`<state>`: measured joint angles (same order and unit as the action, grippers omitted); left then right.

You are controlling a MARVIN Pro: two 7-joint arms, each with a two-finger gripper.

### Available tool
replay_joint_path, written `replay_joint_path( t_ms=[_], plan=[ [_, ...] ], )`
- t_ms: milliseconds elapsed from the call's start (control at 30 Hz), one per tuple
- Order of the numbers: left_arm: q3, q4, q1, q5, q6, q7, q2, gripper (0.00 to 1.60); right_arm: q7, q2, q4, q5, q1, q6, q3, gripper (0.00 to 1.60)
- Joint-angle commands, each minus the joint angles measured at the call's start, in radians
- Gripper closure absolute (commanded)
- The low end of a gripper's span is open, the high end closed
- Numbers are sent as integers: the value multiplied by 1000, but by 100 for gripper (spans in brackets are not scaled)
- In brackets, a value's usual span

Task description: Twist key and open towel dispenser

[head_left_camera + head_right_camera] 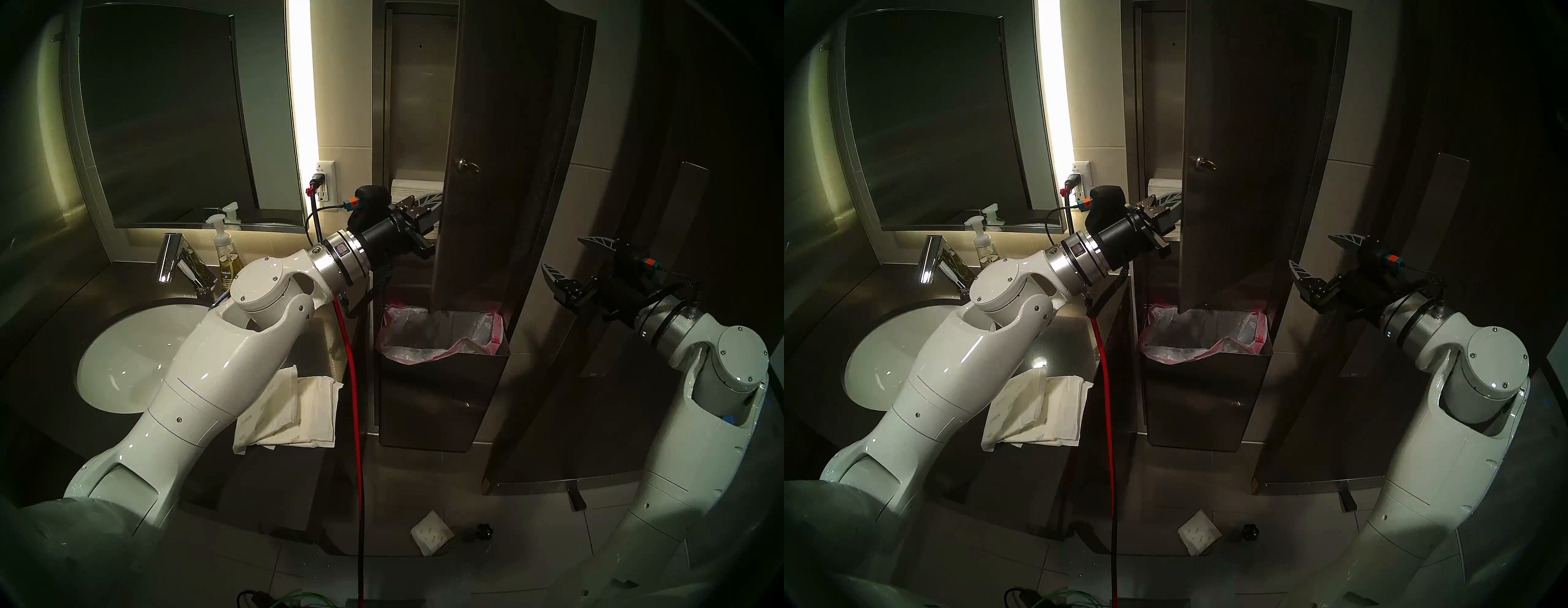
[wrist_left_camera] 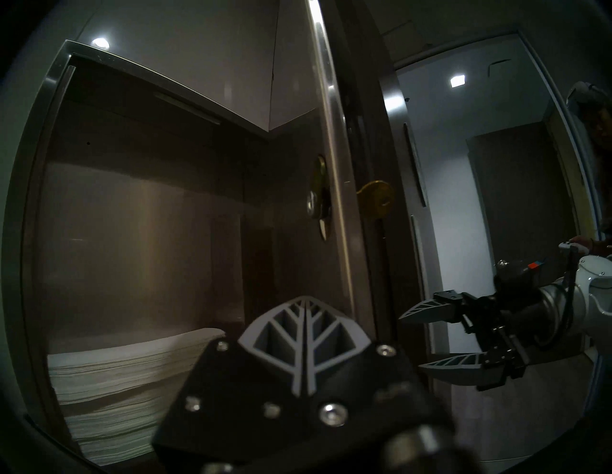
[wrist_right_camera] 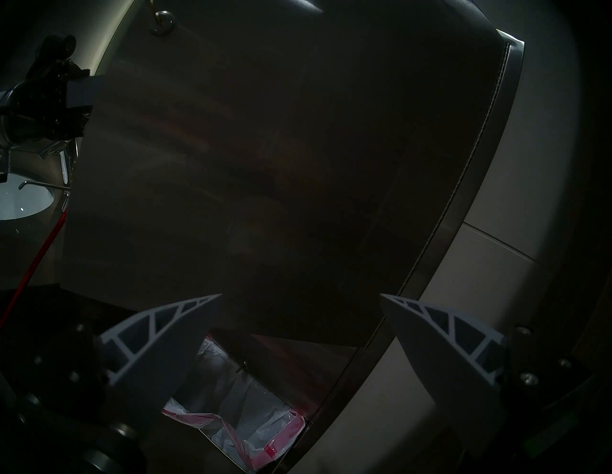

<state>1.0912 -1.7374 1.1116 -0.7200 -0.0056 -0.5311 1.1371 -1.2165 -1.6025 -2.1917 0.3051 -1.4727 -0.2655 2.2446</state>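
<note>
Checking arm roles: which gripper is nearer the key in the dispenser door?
Left. The left gripper sits shut behind the door's free edge, just below the key; the right gripper hangs open, well off to the side.

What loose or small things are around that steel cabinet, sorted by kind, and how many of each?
Key in the door lock: 1
Soap bottle: 1
Towel packs on the counter: 2
Folded towel on the floor: 1
Black knob on the floor: 1
Lined bin: 1
Total: 7

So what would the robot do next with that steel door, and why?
Probably sweep the left gripper, shut and tucked behind the free edge of the dispenser door, outward to swing it wider. The door stands only partly open, the key sits in its lock, the towel stack shows inside, and the open right gripper hangs clear.
</note>
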Motion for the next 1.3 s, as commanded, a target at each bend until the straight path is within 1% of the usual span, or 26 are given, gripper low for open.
replay_joint_path(
  t_ms=[0, 233, 633, 1033, 1067, 1133, 1167, 1267],
  plan=[
    [-10, -77, 31, -22, 20, 30, 24, 160, 1, 0, -9, -2, 6, 2, -3, 0],
    [-23, -82, 30, -16, 24, 46, 43, 160, 2, 0, -9, -2, 6, 2, -3, 0],
    [-33, -55, 13, -12, 15, 51, 66, 160, 2, 0, -9, -3, 6, 2, -3, 0],
    [-37, -52, 13, -4, 8, 59, 72, 160, 3, 0, -8, -4, 7, 1, -1, 1],
    [-37, -53, 13, -3, 8, 60, 71, 160, 3, 0, -5, -4, 7, -2, 2, 13],
    [-37, -54, 14, -2, 8, 61, 71, 160, 12, -7, 0, -9, 9, 3, 11, 93],
    [-36, -54, 15, -1, 8, 61, 71, 160, 10, -6, 2, -12, 7, 6, 15, 160],
    [-36, -57, 16, 1, 10, 65, 71, 160, 8, -9, 7, -12, -10, 9, 27, 160]
  ],
)
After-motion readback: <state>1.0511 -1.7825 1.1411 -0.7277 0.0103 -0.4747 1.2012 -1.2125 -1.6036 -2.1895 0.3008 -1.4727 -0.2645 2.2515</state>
